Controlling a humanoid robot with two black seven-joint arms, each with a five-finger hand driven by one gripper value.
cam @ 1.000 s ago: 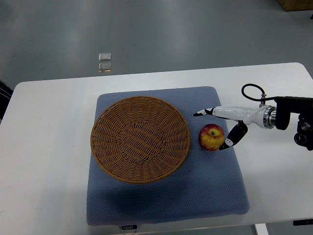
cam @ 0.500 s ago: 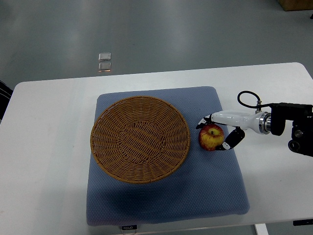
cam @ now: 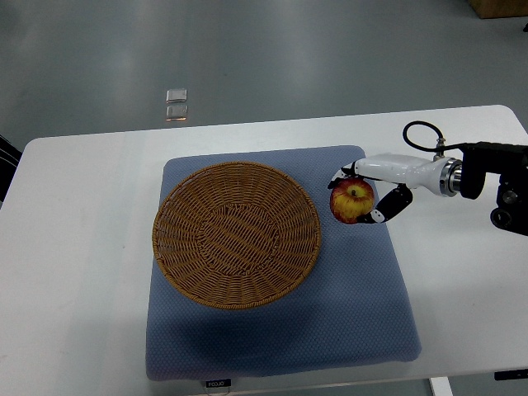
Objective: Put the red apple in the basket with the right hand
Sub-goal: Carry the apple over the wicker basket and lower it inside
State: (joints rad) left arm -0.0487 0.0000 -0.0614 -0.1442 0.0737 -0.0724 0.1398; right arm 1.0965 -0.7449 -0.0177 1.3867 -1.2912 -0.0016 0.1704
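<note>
Gripping apple (cam: 351, 200), right hand (cam: 369, 195), stem seemingly upward

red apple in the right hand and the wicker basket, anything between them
Nothing: in the top view only bare blue cushion separates the red apple from the round wicker basket.

Lighting was even and bright from overhead, with a soft sheen on the grey floor (cam: 247, 49) and mild glare on the white table (cam: 74, 247). A faint shadow darkened the blue mat (cam: 272, 338) below the basket (cam: 236, 234). Focus stayed sharp throughout.
</note>
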